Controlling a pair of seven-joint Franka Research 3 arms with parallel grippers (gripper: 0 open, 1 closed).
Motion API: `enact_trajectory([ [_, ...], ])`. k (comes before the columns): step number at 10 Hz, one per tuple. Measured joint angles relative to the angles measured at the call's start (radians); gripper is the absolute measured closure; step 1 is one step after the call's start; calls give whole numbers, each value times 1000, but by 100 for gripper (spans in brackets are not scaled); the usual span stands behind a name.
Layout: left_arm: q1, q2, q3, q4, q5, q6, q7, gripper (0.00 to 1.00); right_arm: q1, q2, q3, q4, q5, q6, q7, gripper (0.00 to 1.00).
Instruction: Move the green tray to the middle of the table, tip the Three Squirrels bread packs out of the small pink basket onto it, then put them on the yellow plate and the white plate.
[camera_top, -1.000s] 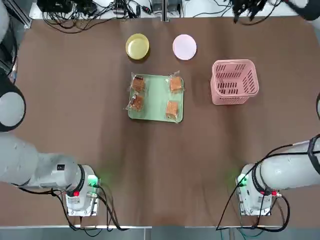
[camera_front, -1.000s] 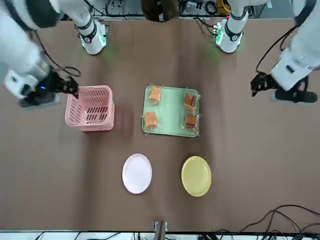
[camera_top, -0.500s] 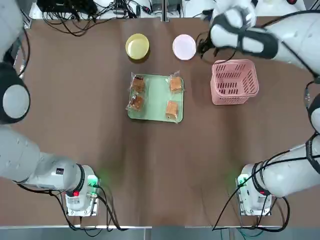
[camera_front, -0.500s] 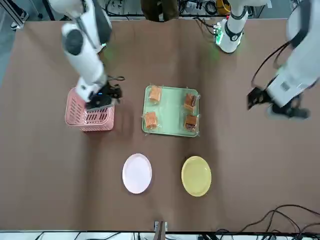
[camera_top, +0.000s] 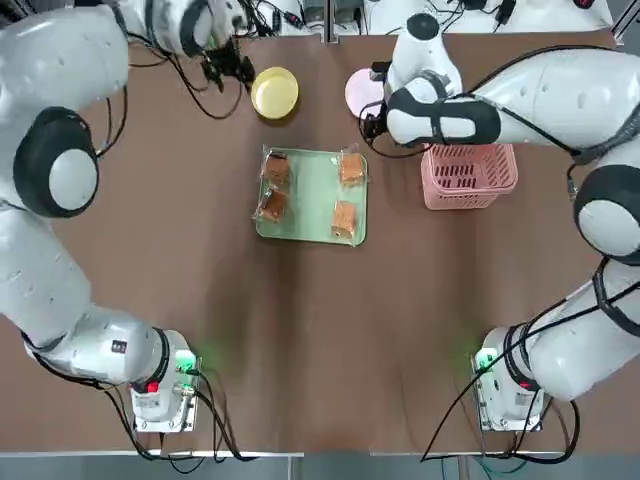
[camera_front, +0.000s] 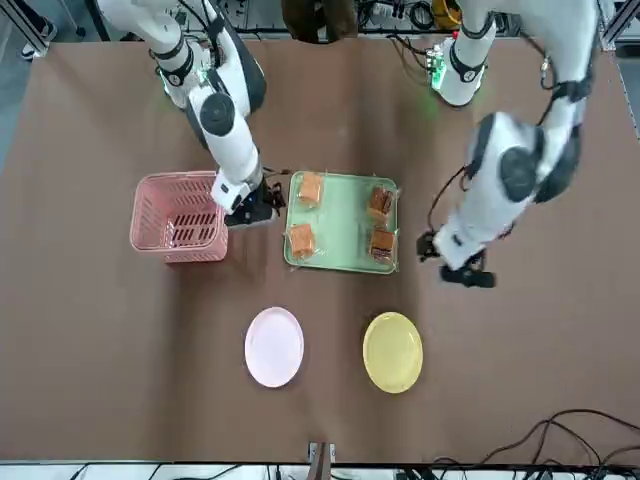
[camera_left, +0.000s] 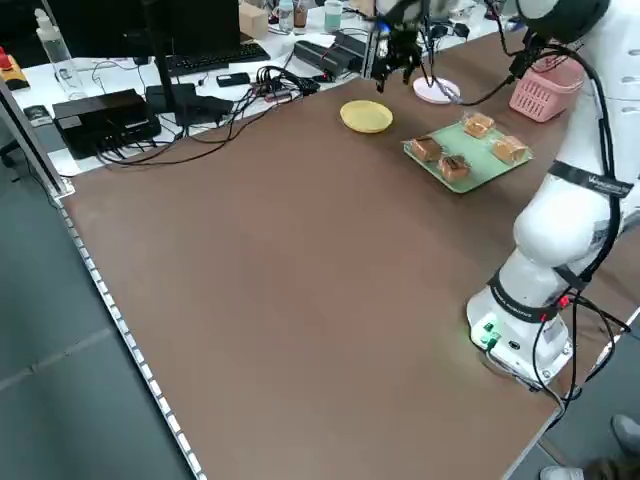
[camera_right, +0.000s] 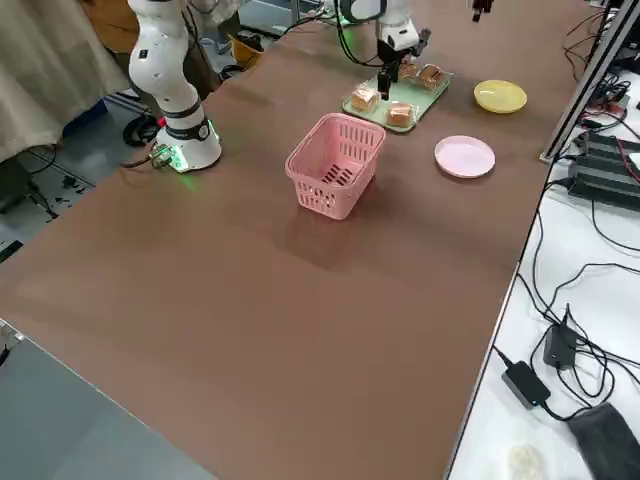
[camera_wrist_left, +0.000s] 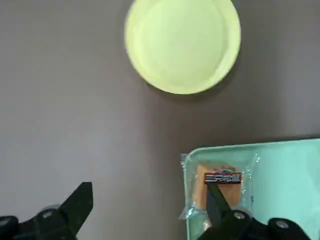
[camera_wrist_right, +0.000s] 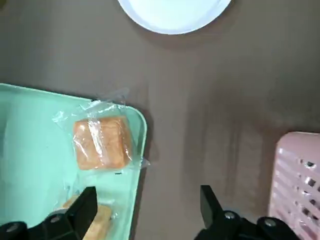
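The green tray (camera_top: 309, 196) lies mid-table with several Three Squirrels bread packs (camera_top: 276, 167) spread on it. Beyond it sit the yellow plate (camera_top: 274, 92) and the white plate (camera_top: 362, 92), both bare. The small pink basket (camera_top: 470, 166) stands upright to the tray's right. My right gripper (camera_front: 258, 206) hangs open between basket and tray; its wrist view shows a bread pack (camera_wrist_right: 100, 143), the tray's corner (camera_wrist_right: 30, 150) and the white plate (camera_wrist_right: 172, 12). My left gripper (camera_front: 450, 262) hovers open by the tray's left far corner, near the yellow plate (camera_wrist_left: 182, 45) and a pack (camera_wrist_left: 220, 184).
Cables and electronics (camera_top: 190, 20) run along the table's far edge. A keyboard and black boxes (camera_left: 110, 115) sit on the white bench past it. The arms' bases (camera_top: 160, 388) stand at the near edge. Bare brown tabletop (camera_top: 320, 330) stretches between the tray and the bases.
Both arms have swung in from the table's outer sides. The right gripper went from beyond the basket to the gap beside the tray. The left gripper came in next to the yellow plate.
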Motion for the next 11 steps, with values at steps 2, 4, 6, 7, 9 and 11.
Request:
enact_trajectory([
  [2,-100,35,-2,-71,21,74,-17,0,15,48,0,63,0,0,38,7],
  [4,-135,59,-1,-125,49,139,-29,0,29,112,-1,125,0,0,48,7],
  [6,-135,82,-1,-169,62,178,-29,0,47,175,-2,181,-1,1,59,7],
  [7,-138,94,-1,-176,63,195,-28,0,61,205,-3,202,-1,3,67,7],
  [9,-152,111,-2,-177,64,249,-30,0,77,255,-4,225,-4,18,75,6],
  [11,-173,123,-1,-177,64,257,-40,0,86,294,-5,230,-7,59,75,4],
])
